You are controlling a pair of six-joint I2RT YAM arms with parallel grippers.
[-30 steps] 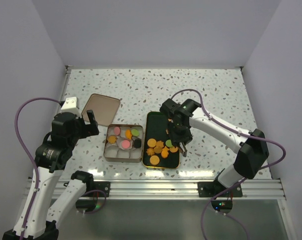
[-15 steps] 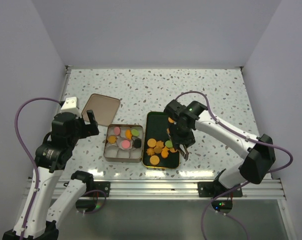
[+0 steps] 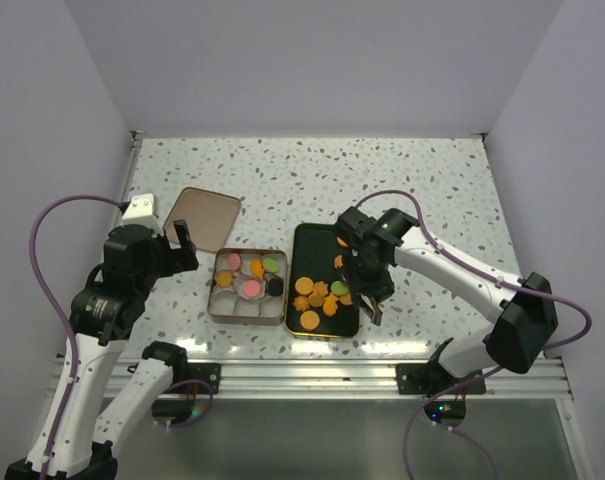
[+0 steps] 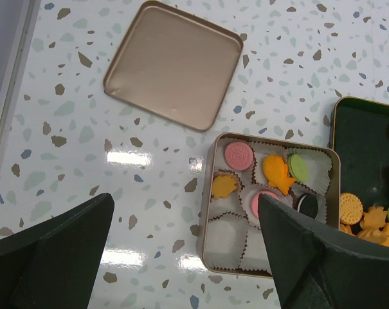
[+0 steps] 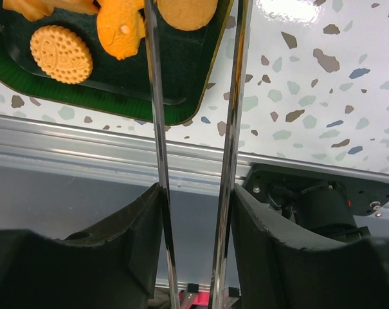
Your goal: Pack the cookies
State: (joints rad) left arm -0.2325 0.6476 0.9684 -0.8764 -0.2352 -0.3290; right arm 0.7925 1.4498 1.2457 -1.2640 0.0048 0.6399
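Observation:
Several cookies, mostly orange [image 3: 316,298], lie loose on a dark green tray [image 3: 315,243]. A gold tin [image 3: 219,310] with white paper cups holds pink [image 4: 238,155], orange [image 4: 276,172], green [image 4: 299,168] and dark brown [image 4: 306,203] cookies. My right gripper [image 3: 368,300] carries two long metal blades and hovers over the tray's near right edge. In the right wrist view [image 5: 195,38] the blades stand apart, with orange cookies [image 5: 60,53] beyond them; the tips run out of frame. My left gripper [image 3: 182,246] is open and empty, above the table left of the tin [image 4: 181,257].
The tin's gold lid [image 3: 204,216] lies upside down behind the tin. A white block [image 3: 140,209] sits on my left arm's wrist. The metal rail [image 3: 302,375] runs along the table's near edge, just below the tray.
My right arm has swung outward and its gripper has slid slightly toward the near right edge of the tray. The left arm has not moved.

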